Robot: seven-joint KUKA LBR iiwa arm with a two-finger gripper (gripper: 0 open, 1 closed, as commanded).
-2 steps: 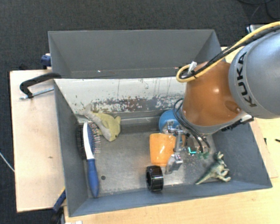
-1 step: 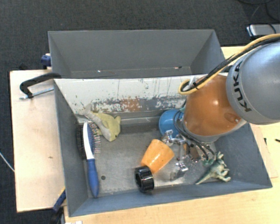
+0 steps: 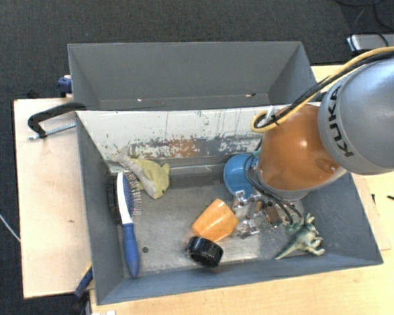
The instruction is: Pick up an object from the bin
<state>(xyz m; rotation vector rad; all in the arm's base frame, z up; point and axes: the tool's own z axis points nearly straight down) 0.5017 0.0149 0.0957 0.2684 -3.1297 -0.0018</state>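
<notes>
Gripper (image 3: 248, 218) hung low in the bin (image 3: 97, 214); its grip state could not be determined. Orange cup (image 3: 215, 221) lay just beside it, toward the view's left, long axis running roughly toward the gripper.

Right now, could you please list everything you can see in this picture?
Bin: one, grey, centre.
Brush: one, blue and white, along left wall.
Crumpled soft thing: one, pale yellow, far left.
Round container: one, blue, far wall, beside the arm.
Cup: one, orange, mid-floor.
Cap: one, black, near wall, by the cup.
Toy dinosaur: one, green, near right corner.
Gripper: one, metal, just right of the cup.
Arm: one, grey with orange cover, from the right.
</notes>
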